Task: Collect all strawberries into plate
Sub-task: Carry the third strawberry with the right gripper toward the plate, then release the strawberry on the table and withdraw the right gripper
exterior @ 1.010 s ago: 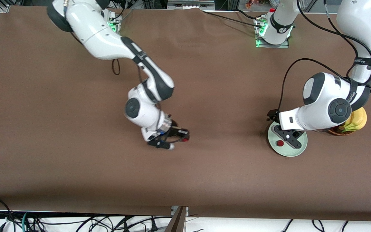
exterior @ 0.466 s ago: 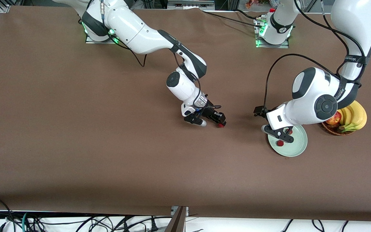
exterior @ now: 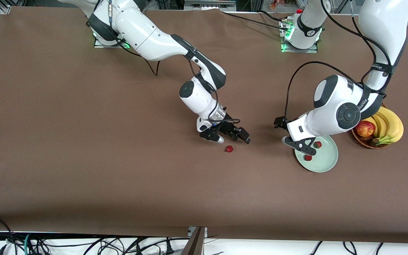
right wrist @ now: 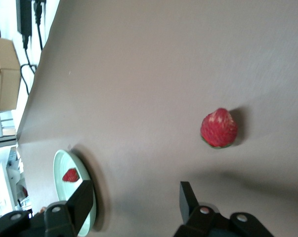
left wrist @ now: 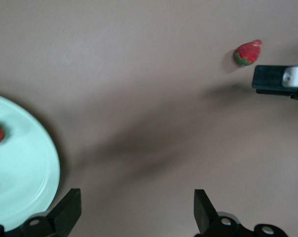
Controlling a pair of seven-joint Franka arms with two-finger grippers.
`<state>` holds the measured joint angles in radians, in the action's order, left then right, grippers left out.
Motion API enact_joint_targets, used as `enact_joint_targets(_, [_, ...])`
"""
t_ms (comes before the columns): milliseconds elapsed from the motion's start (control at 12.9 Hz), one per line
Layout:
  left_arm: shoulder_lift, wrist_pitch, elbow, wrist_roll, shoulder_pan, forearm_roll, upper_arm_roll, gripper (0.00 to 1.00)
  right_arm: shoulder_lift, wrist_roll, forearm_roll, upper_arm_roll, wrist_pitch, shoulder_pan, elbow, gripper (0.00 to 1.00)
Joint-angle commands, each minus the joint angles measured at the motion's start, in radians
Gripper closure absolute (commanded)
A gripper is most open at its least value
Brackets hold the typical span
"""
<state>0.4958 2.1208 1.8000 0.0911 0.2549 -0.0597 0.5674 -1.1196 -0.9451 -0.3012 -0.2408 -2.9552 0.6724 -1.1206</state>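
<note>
Right jaws parted, empty, low over mid-desk; small red strawberry lies loose on the brown cloth-covered desk just below them in the front view. Half a second earlier it sat between them.

Left jaws wide open, empty, over the upper-left rim of the round pale mint-green plate at centre-right, holding two strawberries. Bare desk between plate and loose berry.

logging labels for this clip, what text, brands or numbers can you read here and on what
Black strap on the left arm: pale lettering, too small to read.
Strawberries, plate, basket, tablecloth: no text.
Nothing else is readable in any view.
</note>
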Motion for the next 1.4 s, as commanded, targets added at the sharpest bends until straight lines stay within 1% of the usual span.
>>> enact_joint_targets(0, [0.007, 0.103, 0.009, -0.013, -0.046, 0.018, -0.001, 0.00, 0.070, 0.016, 0.063, 0.008, 0.201, -0.082, -0.008, 0.21])
enact_joint_targets(78, [0.012, 0.129, 0.009, -0.019, -0.055, 0.018, -0.001, 0.00, 0.089, 0.023, 0.110, 0.006, 0.284, -0.120, -0.007, 0.21])
enact_joint_targets(155, [0.030, 0.183, 0.009, -0.021, -0.058, 0.018, -0.001, 0.00, 0.118, 0.055, 0.135, 0.005, 0.365, -0.152, -0.007, 0.21])
enact_joint_targets(311, [0.061, 0.270, 0.006, -0.031, -0.092, 0.018, -0.001, 0.00, 0.153, 0.182, 0.137, 0.005, 0.508, -0.218, -0.007, 0.21])
enact_joint_targets(388, [0.087, 0.339, 0.004, -0.063, -0.117, 0.018, -0.001, 0.00, 0.170, 0.257, 0.139, 0.006, 0.583, -0.261, -0.005, 0.21])
enact_joint_targets(544, [0.131, 0.444, 0.007, -0.228, -0.195, 0.011, -0.007, 0.00, 0.196, 0.415, 0.142, 0.008, 0.707, -0.342, -0.005, 0.21])
enact_joint_targets(621, [0.148, 0.511, 0.004, -0.299, -0.251, 0.000, -0.024, 0.00, 0.216, 0.490, 0.146, 0.009, 0.766, -0.379, -0.007, 0.21])
enact_joint_targets(699, [0.179, 0.581, -0.005, -0.322, -0.296, -0.012, -0.065, 0.00, 0.242, 0.565, 0.148, 0.017, 0.835, -0.411, -0.010, 0.19])
enact_joint_targets(854, [0.237, 0.747, -0.010, -0.329, -0.394, -0.017, -0.138, 0.00, 0.299, 0.699, 0.146, 0.057, 0.980, -0.461, -0.010, 0.18])
enact_joint_targets(932, [0.251, 0.813, -0.010, -0.326, -0.443, -0.023, -0.197, 0.00, 0.331, 0.748, 0.146, 0.096, 1.061, -0.467, -0.011, 0.17])
enact_joint_targets(1010, [0.265, 0.843, -0.010, -0.317, -0.497, -0.023, -0.255, 0.00, 0.368, 0.776, 0.146, 0.142, 1.125, -0.468, -0.018, 0.17])
enact_joint_targets(1087, [0.274, 0.861, -0.027, -0.317, -0.546, -0.022, -0.302, 0.00, 0.429, 0.790, 0.148, 0.172, 1.149, -0.468, -0.063, 0.16])
enact_joint_targets(1165, [0.285, 0.872, -0.039, -0.317, -0.571, -0.023, -0.328, 0.06, 0.502, 0.808, 0.149, 0.196, 1.151, -0.468, -0.133, 0.15])
enact_joint_targets(1243, [0.302, 0.875, -0.056, -0.317, -0.581, -0.020, -0.333, 0.09, 0.574, 0.833, 0.154, 0.215, 1.153, -0.467, -0.203, 0.15])
enact_joint_targets(1320, [0.317, 0.877, -0.076, -0.317, -0.585, -0.022, -0.333, 0.16, 0.649, 0.850, 0.163, 0.221, 1.156, -0.468, -0.272, 0.13])
